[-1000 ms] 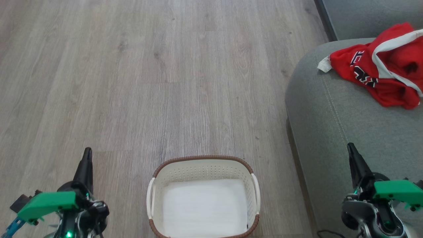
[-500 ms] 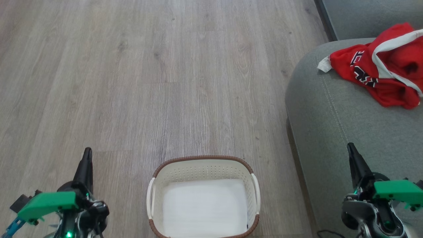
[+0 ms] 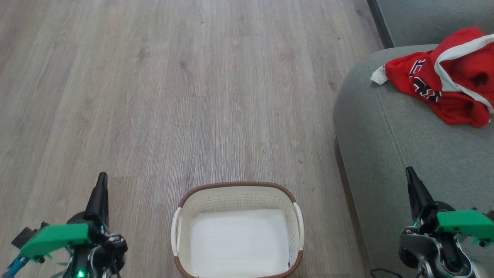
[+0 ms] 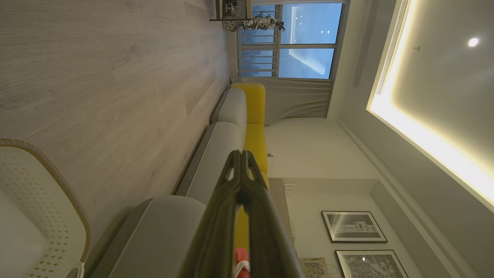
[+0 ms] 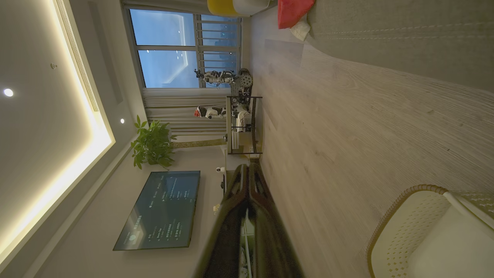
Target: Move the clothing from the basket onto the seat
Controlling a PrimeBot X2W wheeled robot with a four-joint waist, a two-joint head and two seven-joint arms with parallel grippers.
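The red clothing (image 3: 444, 81) with white trim and black letters lies crumpled on the grey-green seat (image 3: 409, 146) at the upper right; a corner of the clothing (image 5: 291, 11) shows in the right wrist view. The cream basket (image 3: 237, 229) with a brown rim sits on the floor at bottom centre, holding nothing but its white bottom. My left gripper (image 3: 101, 181) is shut and empty, left of the basket. My right gripper (image 3: 409, 173) is shut and empty, over the seat's front edge. Both sets of fingers meet at the tips in the wrist views (image 4: 241, 156) (image 5: 249, 168).
Grey wood-look floor (image 3: 193, 96) stretches ahead and to the left. The sofa continues with yellow cushions (image 4: 252, 104) toward a window. A shelf unit (image 5: 241, 123), a potted plant (image 5: 152, 144) and a wall screen (image 5: 160, 210) stand across the room.
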